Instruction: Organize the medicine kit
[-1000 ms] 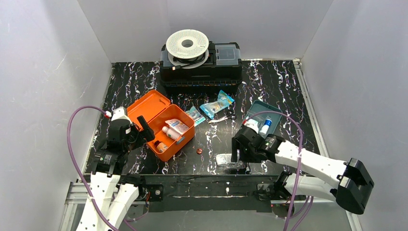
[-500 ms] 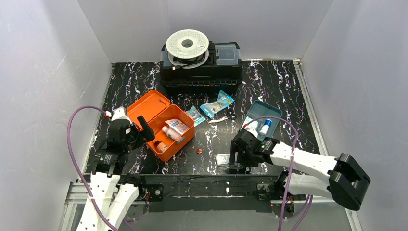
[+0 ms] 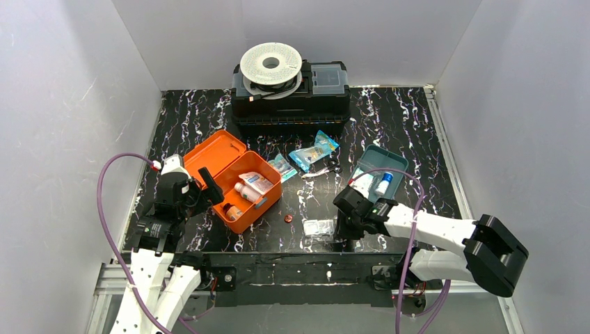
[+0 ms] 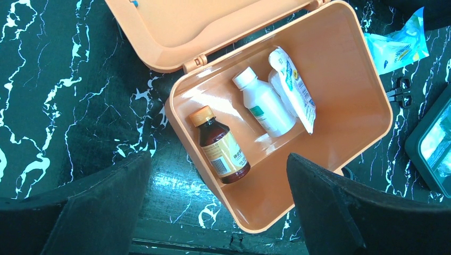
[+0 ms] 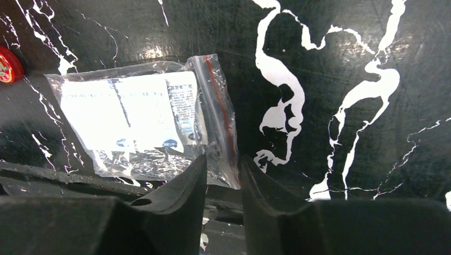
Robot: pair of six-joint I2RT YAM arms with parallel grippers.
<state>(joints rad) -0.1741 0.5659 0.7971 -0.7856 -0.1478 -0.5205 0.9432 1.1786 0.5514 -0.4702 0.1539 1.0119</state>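
Right fingers (image 5: 175, 207) narrowed around clear bag (image 5: 133, 117)

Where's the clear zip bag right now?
Top view: the bag lies near the table's front edge, just left of the right gripper, right of the small red disc. Right wrist view shows its corner between that gripper's fingers.

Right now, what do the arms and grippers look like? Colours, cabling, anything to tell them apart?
They match. The left arm and right arm have white link shells and black joint housings; the right one's elbow block is bulky and black. A purple cable loops along the left, another along the right. The left gripper and right gripper have matte black, wedge-shaped fingers. No markings are legible.
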